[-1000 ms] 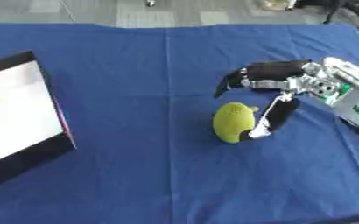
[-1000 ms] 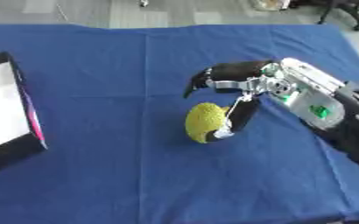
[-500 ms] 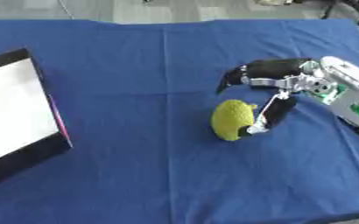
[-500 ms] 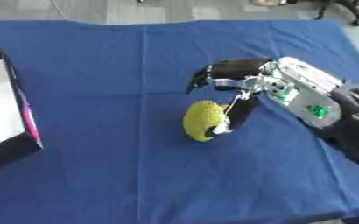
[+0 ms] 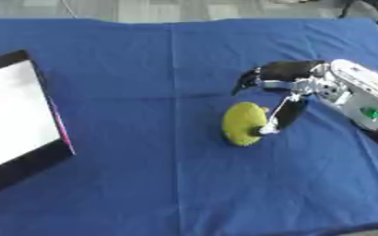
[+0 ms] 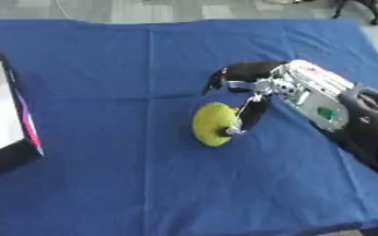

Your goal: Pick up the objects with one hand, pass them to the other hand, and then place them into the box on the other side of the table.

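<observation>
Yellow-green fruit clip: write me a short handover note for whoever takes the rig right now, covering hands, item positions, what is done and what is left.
Right hand: over the blue tablecloth, thumb down against the right side of the yellow-green rounded fruit, fingers curved above and beyond it; not closed round it yet.
Left hand: not in view.
Fruit: resting on the cloth, right of centre.
Black-rimmed box with white inside: at the left edge, with something small and red showing in it.
Done: approach and first contact only.
Left: close the grasp, lift, pass to the left hand, place in the box.
</observation>
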You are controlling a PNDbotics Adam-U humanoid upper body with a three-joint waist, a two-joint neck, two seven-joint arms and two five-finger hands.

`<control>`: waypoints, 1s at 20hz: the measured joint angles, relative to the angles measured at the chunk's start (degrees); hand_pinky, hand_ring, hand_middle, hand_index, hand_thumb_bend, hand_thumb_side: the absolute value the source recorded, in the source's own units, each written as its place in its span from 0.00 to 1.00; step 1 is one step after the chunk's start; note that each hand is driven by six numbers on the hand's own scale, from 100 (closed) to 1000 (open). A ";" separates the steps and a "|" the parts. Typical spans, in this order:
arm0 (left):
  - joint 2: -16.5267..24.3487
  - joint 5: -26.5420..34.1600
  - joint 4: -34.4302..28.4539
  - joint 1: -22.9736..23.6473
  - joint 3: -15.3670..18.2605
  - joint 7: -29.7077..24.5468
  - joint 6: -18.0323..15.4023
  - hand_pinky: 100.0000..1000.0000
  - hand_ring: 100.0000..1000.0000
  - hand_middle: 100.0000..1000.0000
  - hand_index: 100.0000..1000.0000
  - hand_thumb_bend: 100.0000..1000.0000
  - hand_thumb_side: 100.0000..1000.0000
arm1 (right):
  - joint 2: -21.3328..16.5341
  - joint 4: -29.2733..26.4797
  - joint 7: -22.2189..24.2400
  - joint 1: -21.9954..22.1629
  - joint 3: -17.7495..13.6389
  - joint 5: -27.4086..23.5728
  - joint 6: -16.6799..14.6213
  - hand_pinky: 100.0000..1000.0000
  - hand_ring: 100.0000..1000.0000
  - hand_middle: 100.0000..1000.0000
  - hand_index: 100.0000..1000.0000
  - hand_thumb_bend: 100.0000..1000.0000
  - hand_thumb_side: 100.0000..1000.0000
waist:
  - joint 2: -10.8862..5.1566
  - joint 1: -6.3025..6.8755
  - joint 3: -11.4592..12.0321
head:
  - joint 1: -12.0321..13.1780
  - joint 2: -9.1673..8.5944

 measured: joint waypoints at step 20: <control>-0.10 -0.03 0.02 0.43 0.00 -0.03 0.00 0.97 0.88 0.56 0.65 0.00 0.72 | 0.91 -0.07 -2.49 0.17 -0.08 -8.98 3.47 0.82 0.69 0.42 0.51 0.33 0.00 | 0.14 0.00 -0.35 | -0.01 0.00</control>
